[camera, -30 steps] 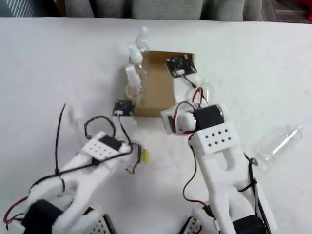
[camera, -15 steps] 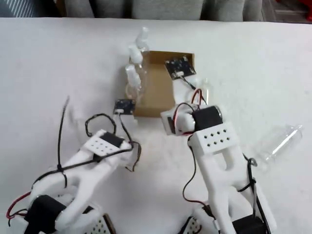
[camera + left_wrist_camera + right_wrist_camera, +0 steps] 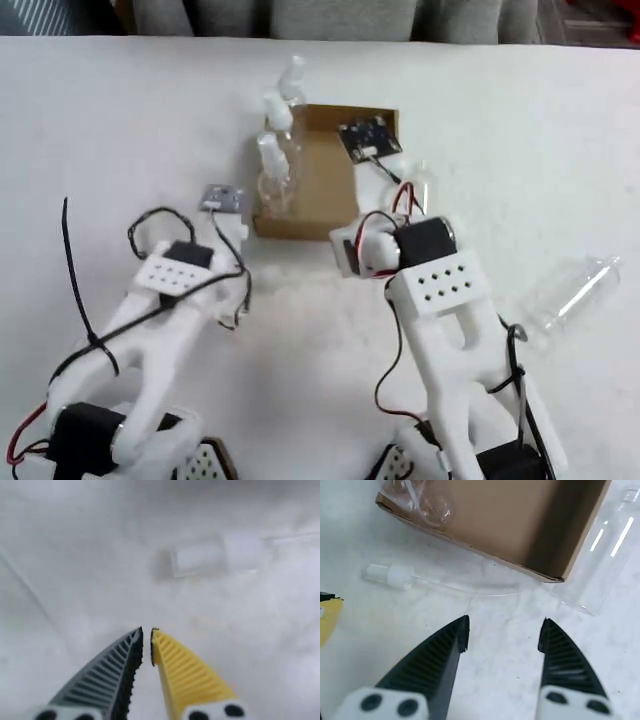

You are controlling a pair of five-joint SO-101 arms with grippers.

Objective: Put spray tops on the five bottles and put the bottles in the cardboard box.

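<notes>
Pincer on left (image 3: 146,632) closed, angled down over table (image 3: 75,555), right pincer (image 3: 503,630) spread near cardboard box (image 3: 520,525)

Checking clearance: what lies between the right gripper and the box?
A loose spray top, lying flat with its tube, seen in the right wrist view.

Brown cardboard box (image 3: 325,190) — white table (image 3: 120,120)

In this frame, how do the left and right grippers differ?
The left gripper is shut, fingertips meeting; the right gripper is open with a wide gap. The left has one grey and one yellow finger; the right's are both black. The left hangs over white table; the right is by the cardboard box, near a loose spray top. Both are empty.
</notes>
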